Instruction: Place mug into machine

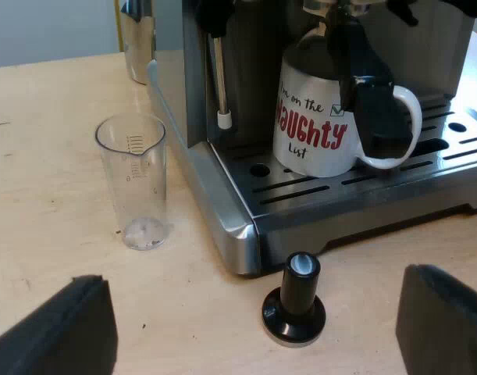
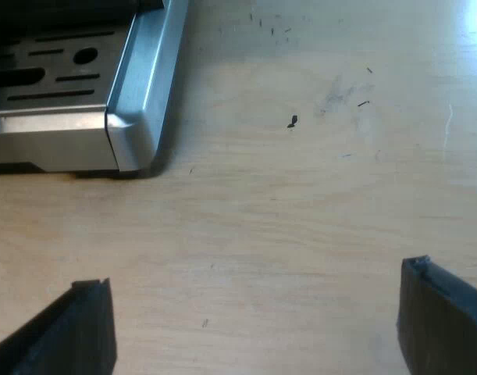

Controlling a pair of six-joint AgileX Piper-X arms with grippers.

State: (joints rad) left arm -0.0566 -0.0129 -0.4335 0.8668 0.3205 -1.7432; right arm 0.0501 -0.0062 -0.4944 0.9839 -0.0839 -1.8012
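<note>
**Left wrist view.** Pale wooden counter [image 1: 51,117] running to a light wall [image 1: 51,27], with a metal jug [image 1: 137,39] standing at the far side beside the machine. A clear measuring glass [image 1: 133,180] stands upright and empty on the counter, near the espresso machine [image 1: 222,211] but apart from its steel side. A tamper with a black knob [image 1: 294,301] stands upright on the counter just before the drip tray [image 1: 363,219]. The left gripper [image 1: 252,320] hangs low over the counter, fingers spread wide and holding nothing. The tamper and the tray's front edge lie between it and the mug [image 1: 312,133]. The white mug, lettered in red and black, stands upright on the tray grating beneath the machine's head, well apart from the gripper. Its handle is turned away from the steam wand [image 1: 220,78]. A dark part hanging from the machine's front [image 1: 363,86] crosses before the mug; what it is cannot be told. Bare counter lies open between glass and tamper.

**Right wrist view.** The right gripper [image 2: 254,312], released and empty, hangs over bare counter [image 2: 300,195] near the tray's rounded steel corner [image 2: 137,101]. A few dark specks [image 2: 292,121] mark the wood, and the surface beyond the corner lies open.
</note>
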